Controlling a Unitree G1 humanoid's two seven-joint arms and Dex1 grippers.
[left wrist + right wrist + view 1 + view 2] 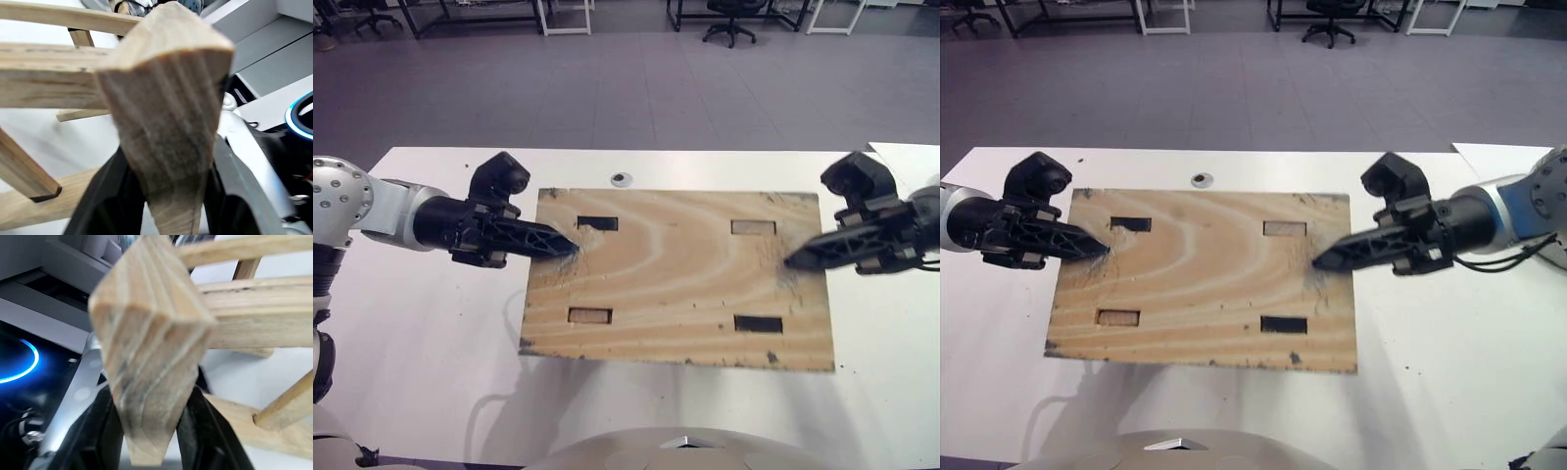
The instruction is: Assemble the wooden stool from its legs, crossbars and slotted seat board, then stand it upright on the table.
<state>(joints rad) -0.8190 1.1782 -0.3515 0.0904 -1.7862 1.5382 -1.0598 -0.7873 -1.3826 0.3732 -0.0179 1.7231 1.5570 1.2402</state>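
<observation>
The wooden stool's slotted seat board faces up over the middle of the white table and casts a shadow below its near edge. It has several rectangular slots, some dark, some filled with pale wood. My left gripper is shut on the board's left edge, and my right gripper is shut on its right edge. In the wrist views the board's edge sits between black fingers. Legs and crossbars hang under the board.
A small round fitting sits on the table just beyond the board's far edge. A second white table adjoins at the far right. Bare tabletop lies on both sides of the board. Office chairs and desks stand far off on the floor.
</observation>
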